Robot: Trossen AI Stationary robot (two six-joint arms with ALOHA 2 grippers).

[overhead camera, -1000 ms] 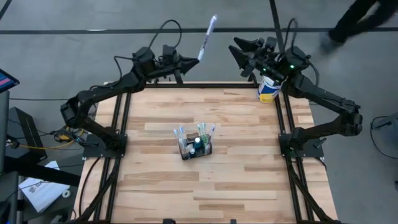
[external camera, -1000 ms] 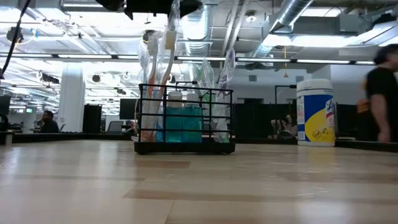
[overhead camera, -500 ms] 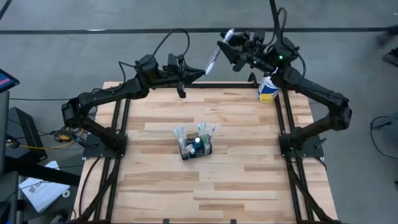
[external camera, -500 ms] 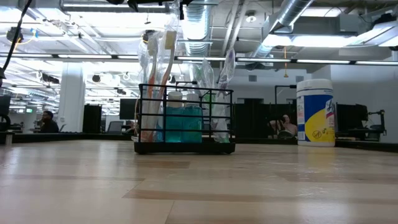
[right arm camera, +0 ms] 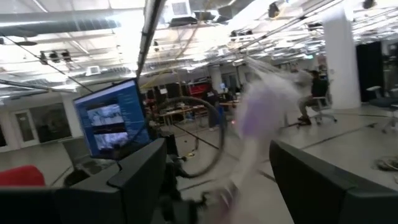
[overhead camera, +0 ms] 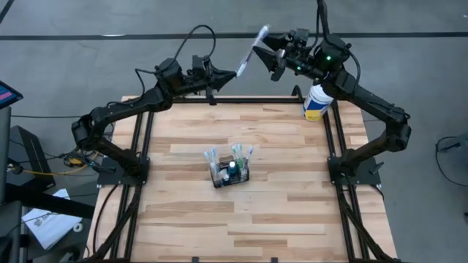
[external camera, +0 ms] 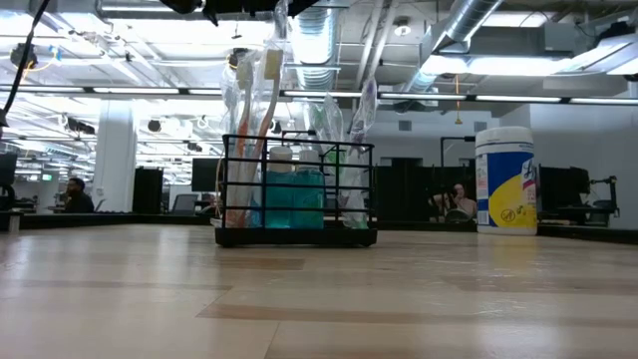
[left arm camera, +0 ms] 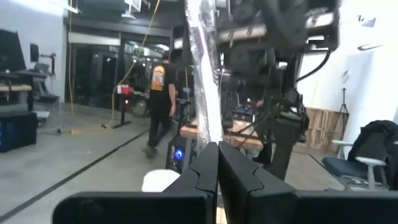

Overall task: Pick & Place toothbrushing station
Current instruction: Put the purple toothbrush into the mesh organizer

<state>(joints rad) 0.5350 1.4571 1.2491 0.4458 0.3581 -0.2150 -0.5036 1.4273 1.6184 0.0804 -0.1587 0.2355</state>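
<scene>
I'm holding a wrapped toothbrush (overhead camera: 248,51) up in the air w/ the left hand (overhead camera: 235,72), fingers pinched shut on its lower end, past the far edge of the table (overhead camera: 292,190). The right hand (overhead camera: 269,52) is hovering right beside the brush's upper end, fingers spread wide, not yet gripping.

The basket (overhead camera: 230,174) is sitting mid-table, already stocked w/ brushes and a teal bottle, well apart from both hands. The wipes tub (overhead camera: 316,103) is standing at the far right corner, under the right arm.

Risks, imo: the wrapper is slick, so a handover could slip and the brush could drop off the table edge. Also the right elbow could be clipping the tub on a swing down.
</scene>
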